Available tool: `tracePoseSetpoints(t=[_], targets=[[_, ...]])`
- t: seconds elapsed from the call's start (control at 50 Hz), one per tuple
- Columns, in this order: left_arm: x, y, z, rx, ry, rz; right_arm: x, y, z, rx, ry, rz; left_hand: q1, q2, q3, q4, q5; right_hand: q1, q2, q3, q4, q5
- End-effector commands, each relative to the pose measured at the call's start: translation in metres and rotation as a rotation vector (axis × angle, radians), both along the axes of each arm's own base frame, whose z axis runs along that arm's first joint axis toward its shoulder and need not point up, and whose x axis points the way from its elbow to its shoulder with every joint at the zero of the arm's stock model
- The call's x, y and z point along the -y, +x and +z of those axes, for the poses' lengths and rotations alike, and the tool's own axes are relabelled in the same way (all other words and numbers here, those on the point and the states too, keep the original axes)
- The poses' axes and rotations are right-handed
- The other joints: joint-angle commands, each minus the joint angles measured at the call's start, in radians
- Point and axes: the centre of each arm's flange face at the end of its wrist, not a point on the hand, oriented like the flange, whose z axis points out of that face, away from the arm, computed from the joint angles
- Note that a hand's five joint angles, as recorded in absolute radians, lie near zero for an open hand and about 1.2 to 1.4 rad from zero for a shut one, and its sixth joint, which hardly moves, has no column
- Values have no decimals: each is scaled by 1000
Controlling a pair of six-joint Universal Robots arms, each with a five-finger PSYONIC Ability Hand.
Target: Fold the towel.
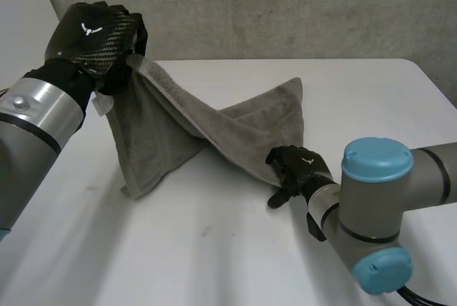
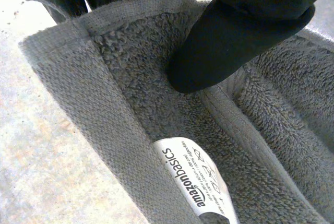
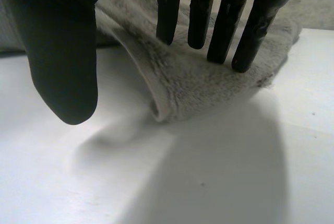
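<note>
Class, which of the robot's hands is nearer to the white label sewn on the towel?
Left. The left hand pinches the towel at a corner right beside the label; the right hand touches the towel's other end, well away.

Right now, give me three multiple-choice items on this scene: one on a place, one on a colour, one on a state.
1. Where is the label?
A. at the towel corner held by the left hand
B. on the towel's low near edge
C. at the towel's far corner

2. What colour is the towel?
A. white
B. grey
C. blue

3. What is the left hand doing?
A. hanging open
B. pinching the towel
C. curled on nothing

Answers:
1 A, the label lies close by that hand's thumb.
2 B, the pile is grey in every view.
3 B, the thumb presses the cloth against the fingers.
</note>
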Motion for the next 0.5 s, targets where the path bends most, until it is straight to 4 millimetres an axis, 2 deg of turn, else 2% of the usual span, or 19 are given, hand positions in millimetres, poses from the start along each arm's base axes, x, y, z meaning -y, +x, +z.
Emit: tracePoseSetpoints(t=[0.02, 0.04, 0.06, 0.08, 0.12, 0.14, 0.16, 0.18, 0.22, 0.24, 0.28, 0.3, 0.34, 0.36, 0.38, 0.4, 0.44, 0.46, 0.5], targets=[[6, 8, 4, -46, 11, 22, 19, -1, 0, -6, -87, -98, 192, 179, 180, 179, 179, 593, 542, 548, 553, 561], [6, 8, 4, -46, 11, 22, 27, -4, 6, 14, -140, -147, 192, 179, 180, 179, 179, 895, 844, 850, 856, 863], [8, 10, 4, -50, 13, 28, 34, -7, 14, 32, -191, -193, 192, 179, 180, 179, 179, 993, 942, 948, 954, 961], [8, 10, 4, -51, 14, 29, 34, -7, 14, 32, -191, -193, 192, 179, 180, 179, 179, 994, 943, 949, 955, 962], [8, 10, 4, -51, 15, 31, 41, -15, 44, 47, -298, -240, 192, 179, 180, 179, 179, 994, 943, 949, 955, 962], [9, 11, 4, -50, 17, 32, 41, -16, 44, 47, -298, -240, 192, 179, 180, 179, 179, 994, 943, 949, 955, 962], [9, 11, 3, -50, 17, 32, 47, -24, 63, 38, -361, -254, 192, 179, 180, 179, 179, 994, 943, 949, 955, 962], [9, 11, 3, -50, 17, 34, 47, -24, 63, 38, -362, -254, 192, 179, 180, 179, 179, 994, 943, 949, 955, 962], [8, 11, 3, -50, 18, 34, 58, -46, 97, -11, -473, -276, 192, 179, 180, 179, 179, 994, 943, 949, 955, 962], [8, 11, 3, -49, 20, 34, 58, -46, 97, -11, -473, -276, 192, 179, 180, 179, 179, 994, 943, 949, 955, 962], [8, 12, 3, -50, 20, 35, 64, -57, 132, -44, -582, -249, 192, 179, 180, 179, 179, 994, 943, 949, 955, 962], [8, 12, 3, -49, 21, 35, 64, -57, 133, -44, -582, -249, 192, 179, 180, 179, 179, 994, 943, 949, 955, 962], [7, 12, 3, -48, 23, 34, 59, -61, 169, -88, -685, -194, 192, 179, 180, 179, 179, 994, 943, 949, 955, 962], [7, 12, 3, -48, 24, 34, 59, -61, 169, -88, -686, -194, 192, 179, 180, 179, 179, 994, 943, 949, 955, 962], [7, 12, 3, -48, 24, 34, 53, -62, 185, -130, -714, -155, 192, 179, 180, 179, 179, 994, 943, 949, 955, 962], [6, 12, 3, -48, 24, 34, 53, -62, 185, -131, -715, -155, 192, 179, 180, 179, 179, 994, 943, 949, 955, 962], [5, 12, 3, -48, 24, 34, 43, -64, 211, -233, -724, -94, 192, 179, 180, 179, 179, 994, 943, 949, 955, 962], [5, 13, 3, -46, 26, 37, 43, -64, 211, -233, -724, -93, 192, 179, 180, 179, 179, 994, 943, 949, 955, 962], [4, 13, 1, -43, 33, 39, 32, -62, 215, -347, -642, -5, 192, 179, 180, 179, 179, 994, 943, 949, 955, 962]])
